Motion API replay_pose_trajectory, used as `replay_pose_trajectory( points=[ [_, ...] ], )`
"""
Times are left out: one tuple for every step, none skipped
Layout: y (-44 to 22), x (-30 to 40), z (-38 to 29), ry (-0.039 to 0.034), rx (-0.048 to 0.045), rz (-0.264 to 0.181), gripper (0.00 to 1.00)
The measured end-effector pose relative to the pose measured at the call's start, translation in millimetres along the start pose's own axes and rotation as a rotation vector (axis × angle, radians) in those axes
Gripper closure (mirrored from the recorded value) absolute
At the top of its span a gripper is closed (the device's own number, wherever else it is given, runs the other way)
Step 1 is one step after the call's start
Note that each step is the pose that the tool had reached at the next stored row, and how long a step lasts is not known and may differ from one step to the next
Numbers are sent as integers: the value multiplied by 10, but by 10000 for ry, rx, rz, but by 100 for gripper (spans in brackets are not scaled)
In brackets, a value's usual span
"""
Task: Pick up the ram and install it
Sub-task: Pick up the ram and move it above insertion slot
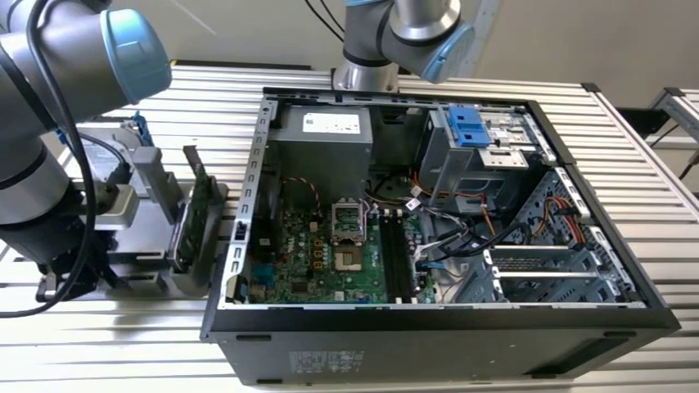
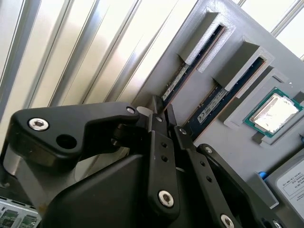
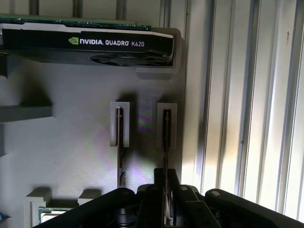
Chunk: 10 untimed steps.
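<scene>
The ram is a thin dark-blue stick standing on edge in a slot of the grey holder. In the second wrist view the ram runs from its slot down between the black fingers. My gripper sits over one end of the stick, a finger on each side, shut on it. In the second wrist view the gripper has its fingertips at the holder's face. The stick sits in its slot. In the exterior view the arm hangs over the holder on that view's left.
A second memory stick stands in the neighbouring slot. A graphics card, a processor and a hard drive share the holder. The open computer case lies on the slatted table, its dark memory slots on the motherboard.
</scene>
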State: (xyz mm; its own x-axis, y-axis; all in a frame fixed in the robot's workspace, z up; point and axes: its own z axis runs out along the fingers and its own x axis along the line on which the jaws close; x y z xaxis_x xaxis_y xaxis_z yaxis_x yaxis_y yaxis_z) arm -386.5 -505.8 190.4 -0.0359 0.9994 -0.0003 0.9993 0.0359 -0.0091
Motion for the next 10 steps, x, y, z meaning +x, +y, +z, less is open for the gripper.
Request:
replay_pose_trajectory(
  points=[
    [0, 0, 0, 1, 0, 0, 100],
    [0, 0, -2, 2, -2, 0, 100],
    [0, 0, -6, 1, -1, 1, 100],
    [0, 0, -12, -1, 1, 0, 100],
    [0, 0, -18, 0, 0, 0, 100],
    [0, 0, -24, 0, 0, 0, 100],
    [0, 0, -30, 0, 0, 0, 100],
    [0, 0, -37, 0, 0, 0, 100],
    [0, 0, -44, 0, 0, 0, 100],
    [-1, 0, -52, 0, 0, 0, 100]
  ],
)
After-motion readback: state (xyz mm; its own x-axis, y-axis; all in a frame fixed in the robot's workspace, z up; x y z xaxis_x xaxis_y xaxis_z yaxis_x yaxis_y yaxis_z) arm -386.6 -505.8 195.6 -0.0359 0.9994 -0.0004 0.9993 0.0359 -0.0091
